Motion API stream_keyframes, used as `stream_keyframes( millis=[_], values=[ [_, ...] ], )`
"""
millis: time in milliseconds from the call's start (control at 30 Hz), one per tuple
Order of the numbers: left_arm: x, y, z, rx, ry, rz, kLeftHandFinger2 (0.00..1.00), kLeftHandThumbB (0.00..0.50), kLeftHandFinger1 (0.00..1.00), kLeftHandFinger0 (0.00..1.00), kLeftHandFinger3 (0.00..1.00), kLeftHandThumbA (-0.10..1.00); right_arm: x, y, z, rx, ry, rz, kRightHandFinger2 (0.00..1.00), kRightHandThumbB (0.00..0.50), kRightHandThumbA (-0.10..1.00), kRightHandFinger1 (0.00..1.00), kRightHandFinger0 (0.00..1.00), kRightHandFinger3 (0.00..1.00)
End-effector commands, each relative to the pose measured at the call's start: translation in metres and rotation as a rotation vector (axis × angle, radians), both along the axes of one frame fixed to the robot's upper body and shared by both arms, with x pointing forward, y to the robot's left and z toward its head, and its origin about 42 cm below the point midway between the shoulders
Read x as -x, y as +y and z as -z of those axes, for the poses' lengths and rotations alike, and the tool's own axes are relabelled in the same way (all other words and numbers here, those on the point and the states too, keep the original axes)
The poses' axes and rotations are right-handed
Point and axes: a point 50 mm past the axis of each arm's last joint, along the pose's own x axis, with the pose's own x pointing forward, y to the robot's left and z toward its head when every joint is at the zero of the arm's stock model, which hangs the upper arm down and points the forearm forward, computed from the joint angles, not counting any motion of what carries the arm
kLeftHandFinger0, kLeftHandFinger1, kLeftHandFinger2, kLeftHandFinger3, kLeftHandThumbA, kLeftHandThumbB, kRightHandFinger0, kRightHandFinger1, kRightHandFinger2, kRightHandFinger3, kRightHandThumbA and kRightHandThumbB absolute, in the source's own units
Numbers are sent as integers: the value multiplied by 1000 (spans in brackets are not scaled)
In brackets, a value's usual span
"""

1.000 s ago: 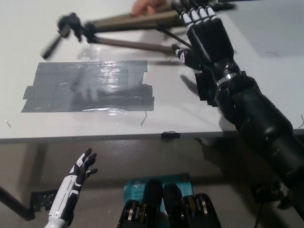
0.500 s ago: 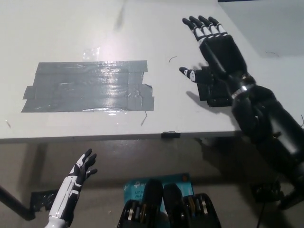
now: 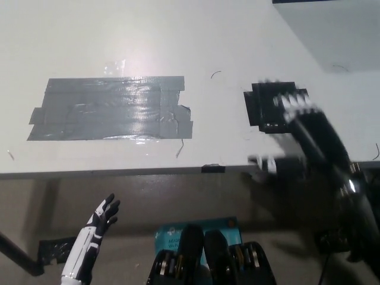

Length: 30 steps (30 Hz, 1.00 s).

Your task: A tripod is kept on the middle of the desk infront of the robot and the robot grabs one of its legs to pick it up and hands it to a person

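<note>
No tripod shows anywhere in the head view, and no person either. My black right hand [image 3: 309,133] is blurred with motion over the white desk's [image 3: 196,41] front right edge. Its fingers are spread and it holds nothing. My white left hand [image 3: 102,215] rests below the desk's edge at the lower left, open and with nothing in it.
A wide patch of grey tape [image 3: 113,108] covers the desk's middle left. A black tape square [image 3: 267,107] lies just beyond my right hand. A small black mark [image 3: 212,168] sits on the front edge. A blue object [image 3: 199,228] lies on the floor below.
The tripod, held at the far edge with a person's hand on it one second ago, has left the picture. My right hand has drawn back from the far side to the front edge, empty.
</note>
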Motion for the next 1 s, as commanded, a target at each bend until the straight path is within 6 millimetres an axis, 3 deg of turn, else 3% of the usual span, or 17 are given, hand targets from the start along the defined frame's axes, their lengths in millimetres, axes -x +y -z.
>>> stream_keyframes(
  millis=[0, 133, 233, 267, 300, 333, 367, 433, 533, 700, 800, 967],
  values=[
    [33, 3, 6, -20, -26, -18, 1000, 175, 1000, 1000, 1000, 1000, 122, -20, -38, -519, 129, -283, 1000, 347, 980, 1000, 1000, 1000],
    [34, 7, 6, -19, -22, -29, 1000, 182, 1000, 1000, 1000, 1000, 110, -4, 0, -657, 213, -250, 1000, 302, 929, 1000, 1000, 1000],
    [38, 10, 5, 8, -5, -38, 1000, 166, 1000, 1000, 1000, 1000, 104, 13, 56, -947, 409, -161, 1000, 257, 811, 1000, 1000, 1000],
    [38, 10, 6, 8, -4, -37, 1000, 165, 1000, 1000, 1000, 1000, 104, 13, 58, -961, 419, -158, 1000, 256, 806, 1000, 1000, 1000],
    [34, 10, 4, 11, -16, -36, 1000, 153, 1000, 1000, 1000, 1000, 102, 16, 77, -986, 445, -111, 1000, 167, 835, 1000, 1000, 1000],
    [33, 10, 4, 12, -18, -35, 1000, 153, 1000, 1000, 1000, 1000, 102, 16, 80, -992, 450, -101, 1000, 164, 837, 1000, 1000, 1000],
    [33, 10, 5, 12, -24, -35, 1000, 147, 1000, 1000, 1000, 1000, 104, 15, 89, -1013, 470, -69, 1000, 114, 811, 1000, 1000, 1000],
    [30, 12, 3, 7, -31, -36, 1000, 153, 1000, 1000, 1000, 1000, 104, 15, 103, -1026, 488, -30, 1000, 124, 805, 1000, 1000, 1000],
    [23, 13, 1, 7, -51, -32, 1000, 137, 1000, 1000, 1000, 1000, 103, 17, 116, -1041, 519, -5, 1000, 161, 809, 1000, 1000, 1000],
    [36, 11, 8, 7, -32, -37, 1000, 159, 1000, 1000, 1000, 1000, 125, 14, 129, -1061, 569, -2, 1000, 98, 802, 1000, 1000, 1000],
    [33, 7, 7, 21, -41, -36, 1000, 156, 1000, 1000, 1000, 1000, 130, 12, 129, -1092, 593, 8, 1000, 116, 798, 1000, 1000, 1000],
    [37, 3, 8, 19, -39, -36, 1000, 185, 1000, 1000, 1000, 1000, 139, 10, 130, -1131, 621, 3, 1000, 92, 794, 1000, 1000, 1000]
  ],
)
